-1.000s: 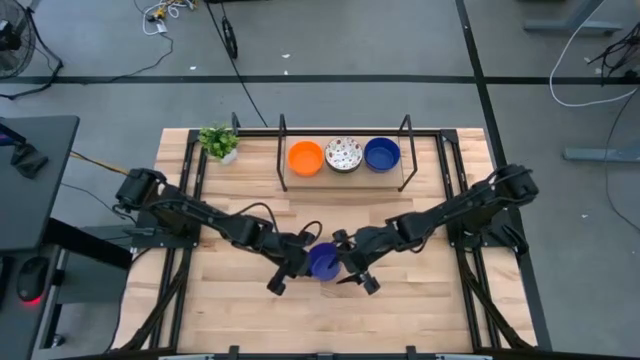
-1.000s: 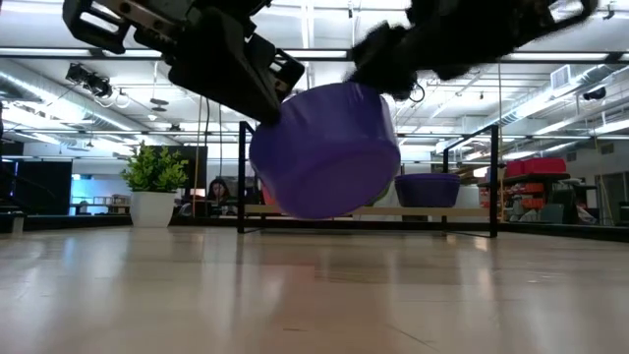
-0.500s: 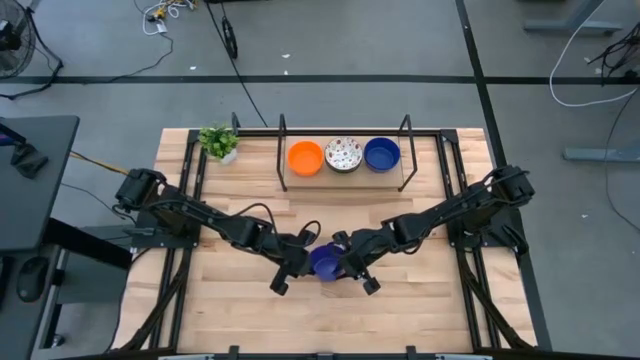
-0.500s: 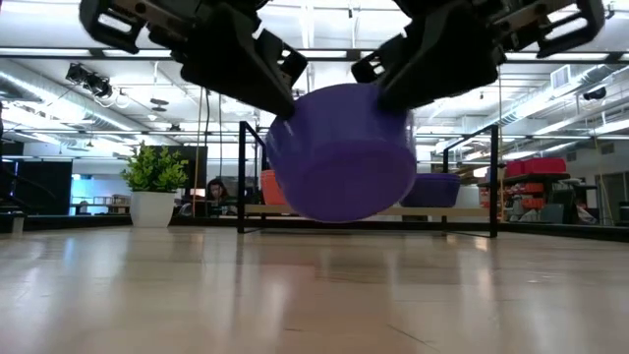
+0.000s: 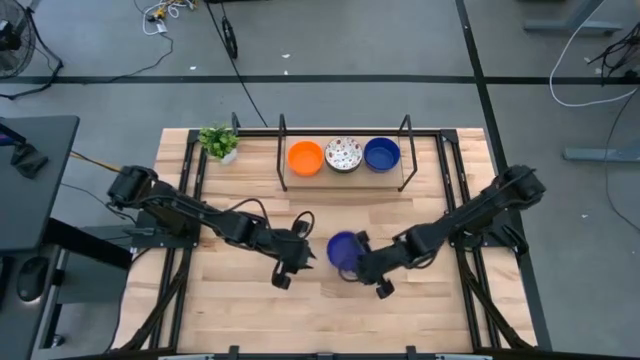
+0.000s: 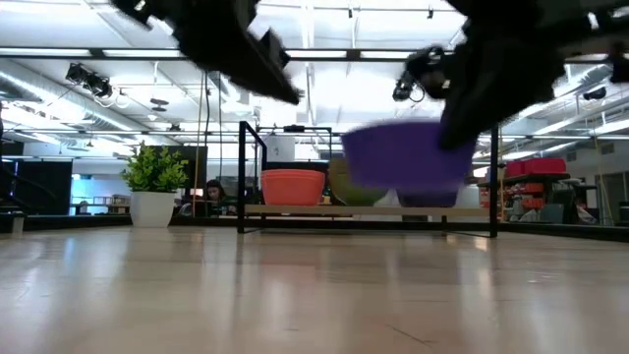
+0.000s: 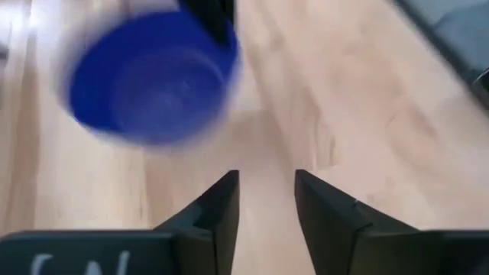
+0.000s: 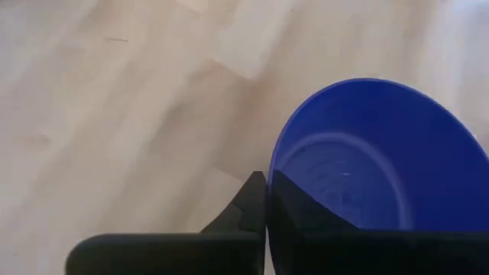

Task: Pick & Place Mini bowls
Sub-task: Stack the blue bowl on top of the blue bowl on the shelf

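Jaws of the right gripper (image 5: 362, 266) are pinched on the rim of a blue mini bowl (image 5: 343, 249), one finger inside the wall and one outside, while the left gripper (image 5: 296, 252) stands just beside it with its fingers (image 7: 218, 209) parted around nothing. That bowl hangs clear of the wooden table (image 5: 240, 310), near its middle, well apart from the rack (image 5: 345, 175) at the far edge where an orange bowl (image 5: 305, 157), a speckled white bowl (image 5: 343, 154) and another blue bowl (image 5: 382, 153) sit in a row. A rim pinch is a thin hold, so I judge the carry should go slowly and level, with the bowl set down before the grip is loosened. Only the low view shows the gap under the bowl; only the right wrist view shows the rim between the fingers; the high view alone gives the spacing of both arms and the potted plant (image 5: 218, 140).
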Controlling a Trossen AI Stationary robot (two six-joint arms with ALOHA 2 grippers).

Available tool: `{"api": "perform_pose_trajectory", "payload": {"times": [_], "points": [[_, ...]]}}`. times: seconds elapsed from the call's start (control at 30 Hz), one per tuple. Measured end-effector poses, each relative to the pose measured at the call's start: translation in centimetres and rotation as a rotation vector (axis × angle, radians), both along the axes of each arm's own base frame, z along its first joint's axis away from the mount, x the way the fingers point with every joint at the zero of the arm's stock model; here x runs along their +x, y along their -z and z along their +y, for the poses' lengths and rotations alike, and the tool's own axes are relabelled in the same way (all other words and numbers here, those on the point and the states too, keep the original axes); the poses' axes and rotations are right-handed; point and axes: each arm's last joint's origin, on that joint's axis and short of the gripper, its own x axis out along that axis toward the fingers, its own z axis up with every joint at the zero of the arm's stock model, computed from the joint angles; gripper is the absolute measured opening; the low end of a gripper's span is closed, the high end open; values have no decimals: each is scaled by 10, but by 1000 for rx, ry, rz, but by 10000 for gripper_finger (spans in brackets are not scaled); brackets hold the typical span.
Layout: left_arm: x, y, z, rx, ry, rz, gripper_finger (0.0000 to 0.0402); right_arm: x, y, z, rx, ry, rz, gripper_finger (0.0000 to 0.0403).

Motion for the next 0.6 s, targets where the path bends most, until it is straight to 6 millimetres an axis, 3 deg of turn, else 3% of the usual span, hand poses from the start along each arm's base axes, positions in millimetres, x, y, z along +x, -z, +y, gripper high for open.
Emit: {"api": "perform_pose_trajectory", "payload": {"times": [0.17, 0.33, 0.43, 0.6], "points": [[-7, 11, 0, 17, -73, 34, 141, -22, -43, -22, -149, 180, -131, 4], [-17, 32, 1, 40, -105, 33, 132, -37, -80, -71, -190, 390, -232, 4], [-19, 38, 3, 52, -125, 19, 127, -40, -89, -106, -173, 474, -231, 4], [-18, 39, 6, 55, -148, -6, 122, -42, -88, -163, -119, 567, -175, 4]]}}
